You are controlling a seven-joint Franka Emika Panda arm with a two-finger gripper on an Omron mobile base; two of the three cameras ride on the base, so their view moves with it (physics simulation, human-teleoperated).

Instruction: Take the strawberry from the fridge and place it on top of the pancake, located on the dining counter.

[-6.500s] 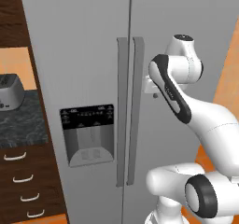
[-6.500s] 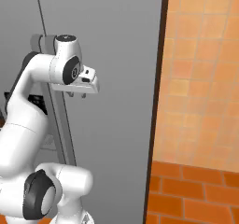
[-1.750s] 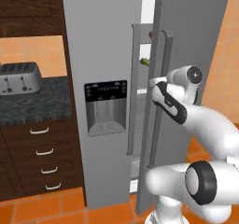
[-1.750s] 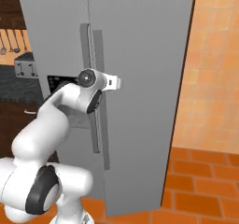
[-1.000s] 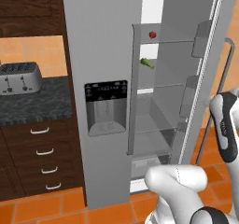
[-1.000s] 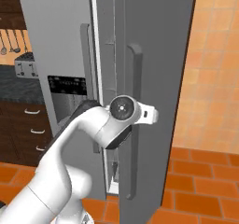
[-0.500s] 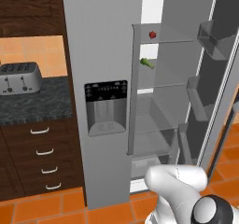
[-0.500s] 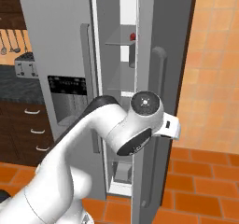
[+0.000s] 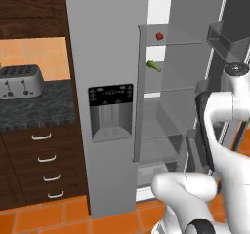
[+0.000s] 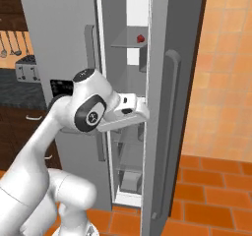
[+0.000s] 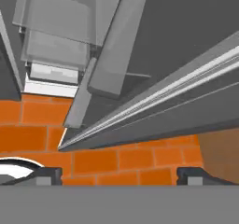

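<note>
**A:** Where's the berry you're after?

**Me:** The strawberry [image 9: 159,35] sits on the top glass shelf inside the fridge [image 9: 107,57], whose right door stands swung open. From the right base view I see it as a small red lump [image 10: 140,38] near the shelf's front edge. 1 shelf below lies a green vegetable [image 9: 154,66], which I leave alone.

**A:** And your fingers?

**Me:** My gripper [image 11: 119,174] is spread wide with nothing between the tips, pointing down at the orange floor tiles [image 11: 93,160] beside the door's lower edge, well below the strawberry.

**A:** How will it handle?

**Me:** I judge it very light, soft and easy to bruise, with a rounded, somewhat slippery skin. It is far smaller than my hand, so it could squirt out if I close off-centre.

**A:** So where do you take hold?

**Me:** Across its widest part, 1 finger on each side, closing gently and only until it stops. I'd come in level over the shelf, since the space above it looks open.
</note>
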